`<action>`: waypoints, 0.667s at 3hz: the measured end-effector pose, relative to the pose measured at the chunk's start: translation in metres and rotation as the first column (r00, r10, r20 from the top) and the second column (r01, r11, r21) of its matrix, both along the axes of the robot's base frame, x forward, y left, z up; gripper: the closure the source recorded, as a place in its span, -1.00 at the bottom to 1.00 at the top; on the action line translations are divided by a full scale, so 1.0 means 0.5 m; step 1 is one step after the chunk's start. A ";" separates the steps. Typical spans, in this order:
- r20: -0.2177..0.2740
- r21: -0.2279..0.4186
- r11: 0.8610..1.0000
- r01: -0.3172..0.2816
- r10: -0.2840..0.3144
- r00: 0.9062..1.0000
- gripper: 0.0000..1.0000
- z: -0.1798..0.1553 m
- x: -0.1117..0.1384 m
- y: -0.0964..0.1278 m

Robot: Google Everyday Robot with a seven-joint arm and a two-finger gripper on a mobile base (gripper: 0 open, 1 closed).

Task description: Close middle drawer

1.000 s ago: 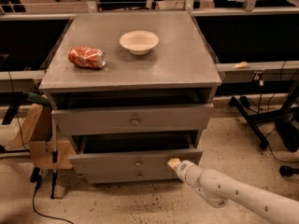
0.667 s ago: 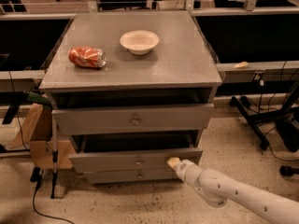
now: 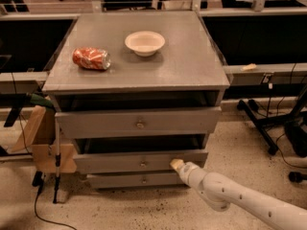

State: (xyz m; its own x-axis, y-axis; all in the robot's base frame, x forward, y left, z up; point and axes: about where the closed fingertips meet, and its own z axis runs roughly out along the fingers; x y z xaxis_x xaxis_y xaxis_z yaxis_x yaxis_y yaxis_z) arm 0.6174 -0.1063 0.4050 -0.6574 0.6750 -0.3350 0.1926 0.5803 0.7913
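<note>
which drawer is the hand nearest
The middle drawer: the hand sits at its front, right of the knob. The top drawer is higher and the bottom drawer lower.

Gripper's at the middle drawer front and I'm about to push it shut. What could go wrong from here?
The gripper sits at the middle drawer front, right of its knob, so an off-centre push may skew the drawer and jam it. The top drawer juts out just above, and a rising tip could catch it. A jolt might roll the red can lying on its side on top.
</note>
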 end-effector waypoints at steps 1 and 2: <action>0.008 0.019 1.000 0.008 -0.008 1.000 1.00 0.000 0.015 0.007; 0.013 0.031 0.999 0.013 -0.013 1.000 1.00 0.000 0.024 0.012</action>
State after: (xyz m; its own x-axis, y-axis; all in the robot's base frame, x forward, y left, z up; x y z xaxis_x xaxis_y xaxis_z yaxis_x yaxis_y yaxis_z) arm 0.6293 -0.1003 0.4050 -0.6442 0.6937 -0.3221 0.1899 0.5530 0.8112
